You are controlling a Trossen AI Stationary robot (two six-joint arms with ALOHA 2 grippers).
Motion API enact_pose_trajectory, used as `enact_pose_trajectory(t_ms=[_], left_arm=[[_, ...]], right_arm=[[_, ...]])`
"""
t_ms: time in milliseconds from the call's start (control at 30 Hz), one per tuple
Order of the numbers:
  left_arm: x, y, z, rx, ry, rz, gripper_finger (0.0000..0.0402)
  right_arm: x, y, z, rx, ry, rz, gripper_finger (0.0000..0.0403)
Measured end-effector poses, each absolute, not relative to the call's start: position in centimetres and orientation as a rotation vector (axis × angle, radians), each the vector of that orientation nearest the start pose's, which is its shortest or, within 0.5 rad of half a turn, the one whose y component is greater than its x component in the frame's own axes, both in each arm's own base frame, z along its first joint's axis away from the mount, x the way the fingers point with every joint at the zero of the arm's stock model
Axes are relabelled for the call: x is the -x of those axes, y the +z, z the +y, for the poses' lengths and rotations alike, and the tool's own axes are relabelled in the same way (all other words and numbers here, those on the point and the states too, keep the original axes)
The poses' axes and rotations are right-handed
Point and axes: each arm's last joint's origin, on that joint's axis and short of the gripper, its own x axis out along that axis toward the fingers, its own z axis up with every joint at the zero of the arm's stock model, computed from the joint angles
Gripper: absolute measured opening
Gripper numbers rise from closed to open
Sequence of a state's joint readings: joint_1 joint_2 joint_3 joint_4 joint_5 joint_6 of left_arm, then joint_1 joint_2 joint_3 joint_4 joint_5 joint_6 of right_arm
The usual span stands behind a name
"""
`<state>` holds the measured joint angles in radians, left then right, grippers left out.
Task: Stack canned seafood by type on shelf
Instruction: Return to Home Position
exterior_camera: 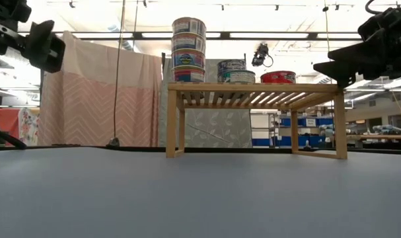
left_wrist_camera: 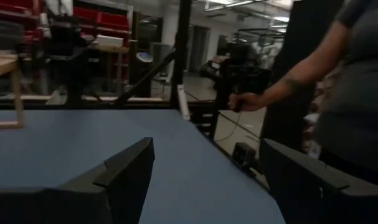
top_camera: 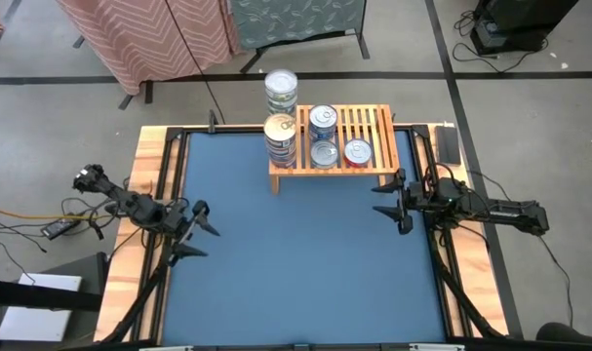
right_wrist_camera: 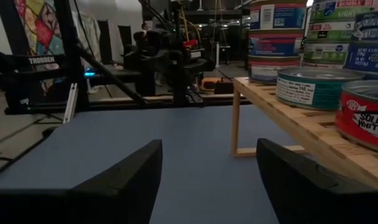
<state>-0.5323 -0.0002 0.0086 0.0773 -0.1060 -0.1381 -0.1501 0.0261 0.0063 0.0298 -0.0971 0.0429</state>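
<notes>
Light-wood slatted shelf (top_camera: 374,125) at far-centre of blue table (top_camera: 296,283). On shelf's left end: front can stack (top_camera: 280,138) & rear can stack (top_camera: 281,90), both tall. Just beside, toward R: blue-label cans (top_camera: 322,119) at rear, silver-topped teal can (top_camera: 324,153) at front, then red-label can (top_camera: 358,152) approx. mid-shelf. L gripper (top_camera: 200,232) near table's left edge, fingers apart, holding nothing. R gripper (top_camera: 388,203) near right edge, by shelf's front-right leg, fingers apart, holding nothing. Person's arm (left_wrist_camera: 282,90) beyond table, seen in left wrist view.
</notes>
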Motion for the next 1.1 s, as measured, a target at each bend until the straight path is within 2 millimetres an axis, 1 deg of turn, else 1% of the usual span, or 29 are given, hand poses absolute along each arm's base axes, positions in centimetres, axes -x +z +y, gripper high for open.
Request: enact_pose_trajectory(t_ms=[133,267,333,1100], left_arm=[[-8.48,17.32,-4.67,0.156,-0.439,-0.047,0.0296],[-8.61,17.26,-4.35,0.147,-0.321,-0.049,0.0296],[-8.64,17.08,-4.31,0.142,-0.301,-0.033,0.0296],[-8.63,17.20,-4.29,0.148,-0.298,-0.045,0.0296]], right_arm=[[-9.81,16.65,-1.20,-0.025,-0.053,-0.011,0.0263],[-9.81,16.66,-1.20,-0.028,-0.052,-0.012,0.0262],[-9.81,16.66,-1.20,-0.028,-0.053,-0.012,0.0261],[-9.81,16.66,-1.20,-0.029,-0.052,-0.012,0.0267]])
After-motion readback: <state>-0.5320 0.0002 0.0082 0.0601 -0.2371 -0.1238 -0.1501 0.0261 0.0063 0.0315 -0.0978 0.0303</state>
